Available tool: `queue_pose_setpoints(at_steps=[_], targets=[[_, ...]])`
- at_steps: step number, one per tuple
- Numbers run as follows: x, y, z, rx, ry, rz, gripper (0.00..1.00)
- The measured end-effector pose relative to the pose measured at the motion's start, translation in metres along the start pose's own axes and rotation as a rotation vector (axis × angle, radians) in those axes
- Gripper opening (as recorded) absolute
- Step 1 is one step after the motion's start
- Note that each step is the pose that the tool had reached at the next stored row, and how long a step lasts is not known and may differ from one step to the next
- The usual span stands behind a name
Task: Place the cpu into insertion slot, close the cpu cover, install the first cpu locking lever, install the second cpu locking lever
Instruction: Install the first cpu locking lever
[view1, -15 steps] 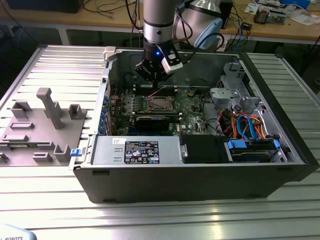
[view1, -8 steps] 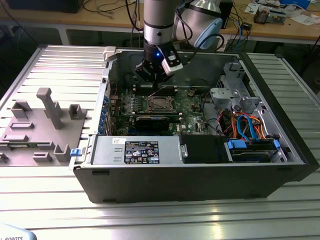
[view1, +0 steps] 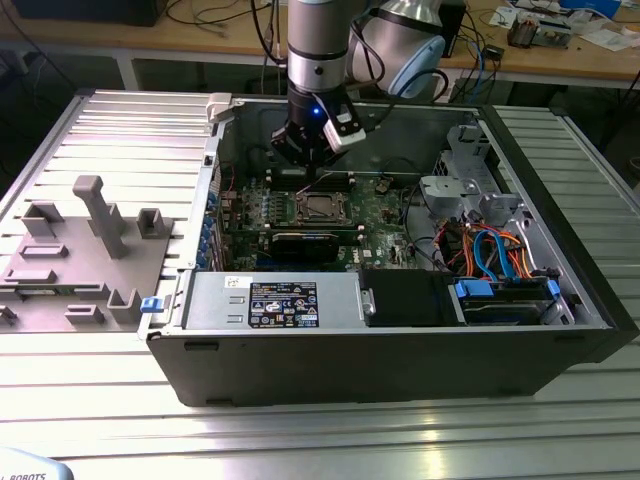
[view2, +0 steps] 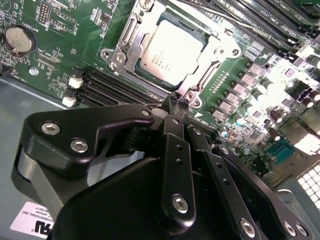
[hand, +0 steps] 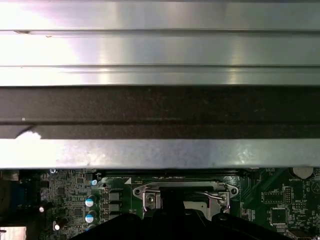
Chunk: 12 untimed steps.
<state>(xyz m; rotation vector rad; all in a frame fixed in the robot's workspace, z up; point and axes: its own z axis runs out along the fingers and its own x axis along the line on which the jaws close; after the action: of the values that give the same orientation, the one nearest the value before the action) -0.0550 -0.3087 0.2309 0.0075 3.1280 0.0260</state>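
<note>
My pincer (view2: 175, 102) sits narrow, tips together, holding nothing, hovering just at the near corner of the insertion slot (view2: 131, 47) (green board (view2: 65, 55) all round). The cpu (view2: 170, 47) lies flat in the slot, the cpu cover (view2: 212, 52) down around it. In the exterior view my pincer (view1: 312, 165) hangs above the slot (view1: 318, 207) inside the open computer case (view1: 400, 360) on the tabletop (view1: 300, 440).

Silver-grey cpu (view2: 169, 54) seated flat in insertion slot (view1: 322, 207), silver cpu cover (view2: 131, 45) closed over it
</note>
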Motion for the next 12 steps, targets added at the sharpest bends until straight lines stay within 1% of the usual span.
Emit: queue_pose_setpoints(at_steps=[12], targets=[[-0.0006, -0.0001, 0.0067, -0.0001, 0.0, 0.0, 0.11]])
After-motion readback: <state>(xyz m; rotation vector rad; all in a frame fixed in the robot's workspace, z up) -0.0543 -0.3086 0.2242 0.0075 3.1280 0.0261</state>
